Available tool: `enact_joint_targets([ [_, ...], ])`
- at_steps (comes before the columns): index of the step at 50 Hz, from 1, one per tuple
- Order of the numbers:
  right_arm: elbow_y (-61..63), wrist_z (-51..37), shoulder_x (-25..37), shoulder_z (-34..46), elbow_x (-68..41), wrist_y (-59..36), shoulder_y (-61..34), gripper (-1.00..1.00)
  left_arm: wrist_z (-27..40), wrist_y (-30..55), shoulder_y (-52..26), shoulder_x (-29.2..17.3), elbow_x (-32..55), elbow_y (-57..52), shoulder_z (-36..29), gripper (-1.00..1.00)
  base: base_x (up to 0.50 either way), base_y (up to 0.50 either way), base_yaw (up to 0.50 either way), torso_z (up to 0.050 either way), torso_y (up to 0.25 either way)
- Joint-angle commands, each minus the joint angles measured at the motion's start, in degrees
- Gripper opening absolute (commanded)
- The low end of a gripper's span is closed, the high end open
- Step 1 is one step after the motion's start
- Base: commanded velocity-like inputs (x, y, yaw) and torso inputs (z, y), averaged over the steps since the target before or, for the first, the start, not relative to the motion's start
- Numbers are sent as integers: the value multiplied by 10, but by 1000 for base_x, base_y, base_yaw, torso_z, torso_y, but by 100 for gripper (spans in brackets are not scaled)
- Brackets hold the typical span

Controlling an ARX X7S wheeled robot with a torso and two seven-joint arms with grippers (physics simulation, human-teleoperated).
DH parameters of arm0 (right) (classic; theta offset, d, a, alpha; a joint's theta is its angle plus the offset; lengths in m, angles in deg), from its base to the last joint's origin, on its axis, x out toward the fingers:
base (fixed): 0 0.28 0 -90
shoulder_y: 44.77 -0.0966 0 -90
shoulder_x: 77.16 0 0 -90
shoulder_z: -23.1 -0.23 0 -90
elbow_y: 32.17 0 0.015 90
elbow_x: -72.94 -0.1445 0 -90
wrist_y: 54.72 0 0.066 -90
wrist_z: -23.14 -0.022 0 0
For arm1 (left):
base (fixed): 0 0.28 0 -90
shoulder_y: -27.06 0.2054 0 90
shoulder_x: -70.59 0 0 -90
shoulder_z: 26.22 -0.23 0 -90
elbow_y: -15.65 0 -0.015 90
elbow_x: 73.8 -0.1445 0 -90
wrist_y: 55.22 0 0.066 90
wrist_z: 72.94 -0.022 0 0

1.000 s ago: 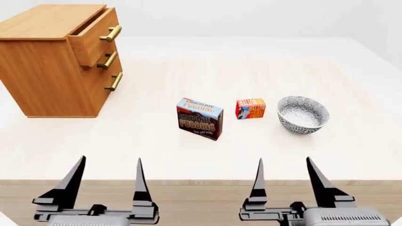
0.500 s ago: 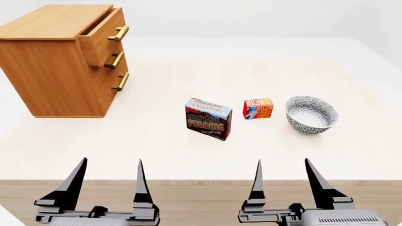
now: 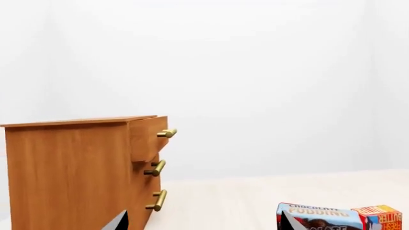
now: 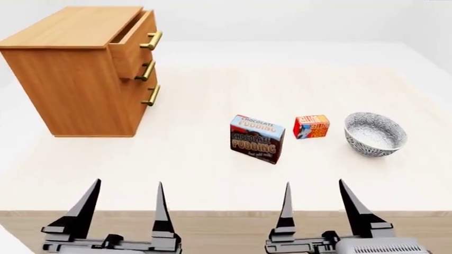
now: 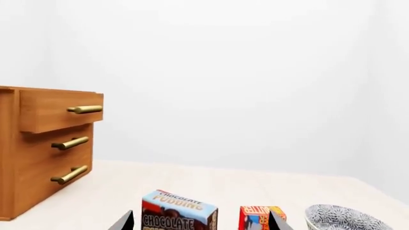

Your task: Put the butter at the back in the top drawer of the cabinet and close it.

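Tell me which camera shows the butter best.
The head view: the whole butter shows, standing between pudding box and bowl. The right wrist view cuts off its bottom; the left wrist view catches only a corner.

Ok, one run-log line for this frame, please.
stage: pre-grasp | butter: on table, untouched | top drawer: partly open | left tool: open, empty | right tool: open, empty

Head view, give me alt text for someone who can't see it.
Two open claws, left and right, hover at the table's near edge. Beyond them a pudding box, butter and bowl form a row. A cabinet stands far left, top drawer partly open.
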Motion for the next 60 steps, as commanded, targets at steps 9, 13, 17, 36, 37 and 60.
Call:
enact_joint_targets([
  [9, 4, -4, 14, 12, -4, -4, -2, 100, 4, -3, 1, -8, 0, -1, -9, 100, 500, 0, 0, 0, 0],
  [13, 4, -6, 16, 14, -4, -5, -3, 100, 5, -2, 0, -9, 0, -2, -11, 100, 500, 0, 0, 0, 0],
  [17, 7, -8, 18, 16, -5, -9, -4, 100, 6, -1, 0, -10, 0, -4, -13, 100, 500, 0, 0, 0, 0],
  [36, 21, -18, 26, 23, -6, -9, -5, 100, 12, 8, -1, -16, 6, -16, -15, 100, 342, 0, 0, 0, 0],
  [37, 21, -19, 27, 23, -6, -7, -4, 100, 12, 7, -1, -17, 6, -16, -16, 100, 0, 0, 0, 0, 0],
  [60, 16, -28, 35, 28, -14, 2, -3, 100, 21, 45, -13, -28, 17, -38, -9, 100, 172, 0, 0, 0, 1],
])
